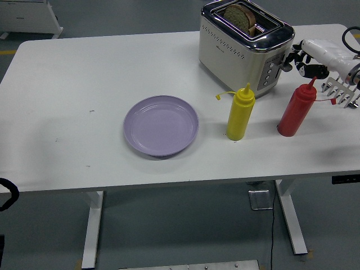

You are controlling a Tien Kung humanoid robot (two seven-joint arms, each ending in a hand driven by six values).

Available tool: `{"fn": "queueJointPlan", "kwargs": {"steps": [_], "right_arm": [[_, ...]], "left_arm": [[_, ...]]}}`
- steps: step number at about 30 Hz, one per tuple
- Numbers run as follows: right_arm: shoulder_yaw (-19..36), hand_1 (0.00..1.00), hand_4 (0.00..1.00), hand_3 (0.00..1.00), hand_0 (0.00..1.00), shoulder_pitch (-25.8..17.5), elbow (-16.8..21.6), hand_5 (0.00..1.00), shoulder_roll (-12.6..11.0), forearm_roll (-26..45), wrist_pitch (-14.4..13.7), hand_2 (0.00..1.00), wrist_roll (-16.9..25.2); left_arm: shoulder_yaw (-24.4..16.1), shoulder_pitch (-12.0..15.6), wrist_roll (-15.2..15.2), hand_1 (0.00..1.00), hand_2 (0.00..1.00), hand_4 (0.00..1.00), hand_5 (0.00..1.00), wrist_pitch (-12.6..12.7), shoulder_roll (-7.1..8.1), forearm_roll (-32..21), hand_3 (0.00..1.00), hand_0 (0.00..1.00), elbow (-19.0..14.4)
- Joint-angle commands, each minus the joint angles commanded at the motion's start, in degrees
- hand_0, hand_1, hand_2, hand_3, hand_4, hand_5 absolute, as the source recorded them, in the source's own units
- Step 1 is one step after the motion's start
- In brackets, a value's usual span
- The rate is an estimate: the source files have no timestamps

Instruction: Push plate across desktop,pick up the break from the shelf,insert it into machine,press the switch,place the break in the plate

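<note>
A broad white table [67,84] with a smooth matte top fills the view, its rounded near edge running across the lower part of the picture above white legs and a grey floor.

At the back, right of centre, stands the toaster [246,46], a boxy machine with cream sides, a polished chrome top and a row of small perforations along its long face. A slice of brown bread [239,16] stands upright in one of its top slots, its rounded crust rising above the chrome.

My right hand [304,57] comes in from the right edge, white-shelled at the back with black finger joints. Its dark fingertips [289,56] sit just beside the toaster's control end, next to the column of small buttons; I cannot tell whether they actually touch the panel. The fingers are loosely curled and grip nothing. The bread is to the left of my hand and farther off, up in the slot, well apart from my fingers.

The round lilac plate [161,125], glossy with a shallow raised rim, lies empty near the middle of the table, well left of my hand.

A red squeeze bottle [296,108] with a cone nozzle stands upright just nearer than my hand. A yellow squeeze bottle [241,112] of the same shape stands between it and the plate, a thin yellow strip curling from its left side.

Only a dark curve of my left arm [8,194] shows at the lower left corner.
</note>
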Motion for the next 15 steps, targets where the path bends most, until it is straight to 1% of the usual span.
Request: {"fn": "queueJointPlan", "kwargs": {"steps": [3,4,6,10,11,15], "right_arm": [[2.6,0.514,0.072,0.521,0.458,-0.5,0.6,0.002,-0.5,0.2,0.2,0.572,-1.0],[2.8,0.527,0.231,0.567,0.433,-0.5,0.6,0.114,-0.6,0.2,0.2,0.592,-1.2],[3.9,0.527,0.231,0.567,0.433,-0.8,0.8,0.114,-0.8,0.8,0.4,0.592,-2.1],[6.8,0.527,0.231,0.567,0.433,-1.6,1.3,0.114,-1.3,4.3,1.7,0.592,-6.0],[7.6,0.646,0.463,0.784,0.599,-1.8,1.5,0.251,-1.4,5.6,2.0,0.712,-7.2],[9.4,0.646,0.463,0.784,0.599,-2.3,2.3,0.251,-1.8,10.6,2.5,0.712,-10.3]], "left_arm": [[0.0,-0.1,0.0,0.882,0.905,0.647,0.998,0.0,0.01,0.0,0.834,0.829,0.0],[0.0,-0.1,0.0,0.882,0.905,0.647,0.998,0.0,0.02,0.0,0.834,0.83,0.0],[0.0,-0.1,0.0,0.882,0.905,0.647,0.998,0.0,0.03,0.0,0.834,0.83,0.0],[0.0,-0.1,0.0,0.882,0.905,0.647,0.998,0.0,0.05,0.0,0.834,0.83,0.0],[-0.1,-0.1,0.0,0.882,0.906,0.647,0.998,0.0,0.06,0.0,0.834,0.829,0.0],[0.0,-0.1,0.0,0.882,0.906,0.647,0.998,0.0,0.06,0.0,0.834,0.829,0.0]]}}
